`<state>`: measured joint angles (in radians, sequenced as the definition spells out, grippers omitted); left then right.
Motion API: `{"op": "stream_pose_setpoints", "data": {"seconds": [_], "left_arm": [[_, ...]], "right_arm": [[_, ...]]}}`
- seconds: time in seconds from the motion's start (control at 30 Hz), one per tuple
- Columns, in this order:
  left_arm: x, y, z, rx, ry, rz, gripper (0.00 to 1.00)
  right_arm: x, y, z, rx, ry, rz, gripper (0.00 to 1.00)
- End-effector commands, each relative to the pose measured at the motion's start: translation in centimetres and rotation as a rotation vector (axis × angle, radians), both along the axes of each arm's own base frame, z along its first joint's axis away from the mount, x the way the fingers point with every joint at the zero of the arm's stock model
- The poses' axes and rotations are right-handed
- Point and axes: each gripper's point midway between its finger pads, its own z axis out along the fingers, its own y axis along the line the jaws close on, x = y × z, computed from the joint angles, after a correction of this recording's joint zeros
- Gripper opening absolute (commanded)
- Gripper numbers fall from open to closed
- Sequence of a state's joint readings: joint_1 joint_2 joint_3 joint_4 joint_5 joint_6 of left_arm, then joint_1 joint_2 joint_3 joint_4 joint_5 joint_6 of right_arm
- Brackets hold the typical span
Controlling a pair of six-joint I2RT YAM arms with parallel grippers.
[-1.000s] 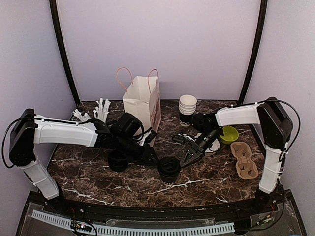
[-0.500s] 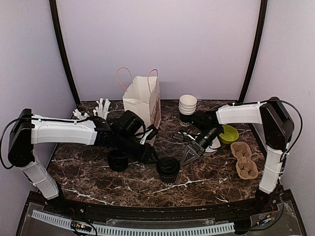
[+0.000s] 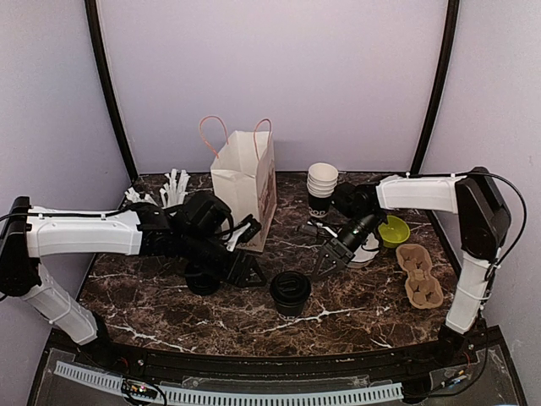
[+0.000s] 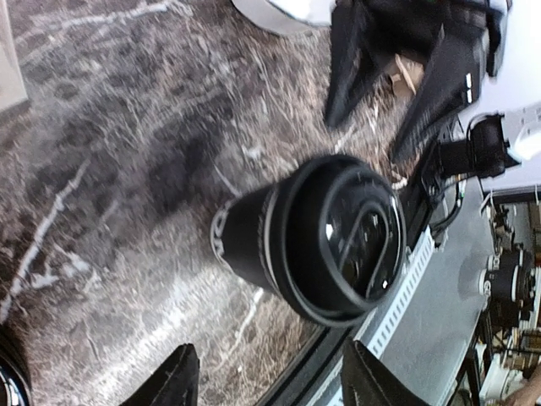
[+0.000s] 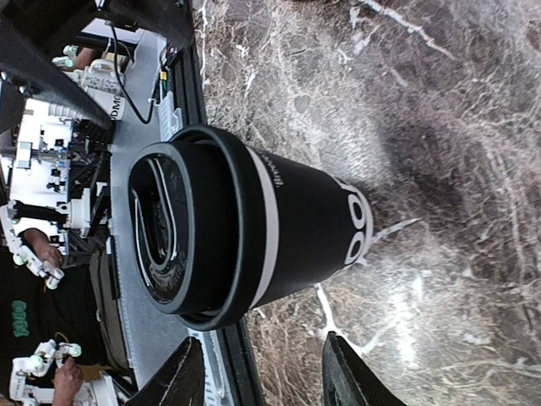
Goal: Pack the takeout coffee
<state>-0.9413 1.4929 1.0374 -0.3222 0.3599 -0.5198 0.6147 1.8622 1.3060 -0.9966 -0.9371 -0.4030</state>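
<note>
As both arms reach in over the marble table [image 3: 152, 313], the takeout coffee [image 3: 290, 292] stands upright at front-centre, lid on, btwn the two claws and touching neither. The L gripper [image 3: 247, 275] sits low just to the cup's left w/ its fingers spread. Its wrist view shows both fingertips [image 4: 179, 376] wide apart at the bottom edge, nothing btwn them, and the lidded cup ahead on the stone. The R gripper [image 3: 326, 264] hangs just beyond the cup's right, pointed down at the table, jaws likewise parted & holding nothing. In its own wrist view the cup, black w/ a white band & white lettering, stands clear of the fingertips [image 5: 182, 372]. A stack of black lids [image 3: 201, 277] stands by the L arm's wrist, partly hidden by it. At the rear, a white paper bag [image 3: 245, 182] w/ pink handles stands upright at centre. A stack of white-lined cups [image 3: 322, 182] is to its right & a bunch of white sticks [image 3: 173, 188] at rear left. On the R side are a green bowl [image 3: 394, 230] and, nearer the front, a brown cardboard cup carrier [image 3: 420, 275] lying flat.
</note>
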Motion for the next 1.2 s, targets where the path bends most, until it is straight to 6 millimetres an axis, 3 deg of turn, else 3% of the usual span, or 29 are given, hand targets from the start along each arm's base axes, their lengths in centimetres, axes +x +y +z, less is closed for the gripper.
{"op": "stream_pose_setpoints", "data": {"seconds": [0.0,0.2,0.63,0.93,1.17], "left_arm": [[-3.2,0.2,-0.7,-0.009,0.051,-0.073,0.61],[-4.8,-1.1,-1.8,-0.004,0.044,-0.153,0.62],[-1.9,-2.8,-2.4,0.043,-0.073,-0.150,0.61],[0.8,-2.0,-2.4,0.068,-0.103,-0.113,0.60],[1.2,-0.9,-2.8,0.100,-0.095,-0.096,0.59]], "right_arm": [[1.5,0.2,1.4,0.025,-0.109,0.010,0.47],[1.3,0.8,1.2,0.071,-0.073,0.020,0.48],[-1.5,0.1,1.6,0.094,-0.057,0.082,0.51],[-2.6,-0.6,1.7,0.067,-0.099,0.097,0.52],[-3.0,-0.3,1.7,0.071,-0.094,0.115,0.52]]}}
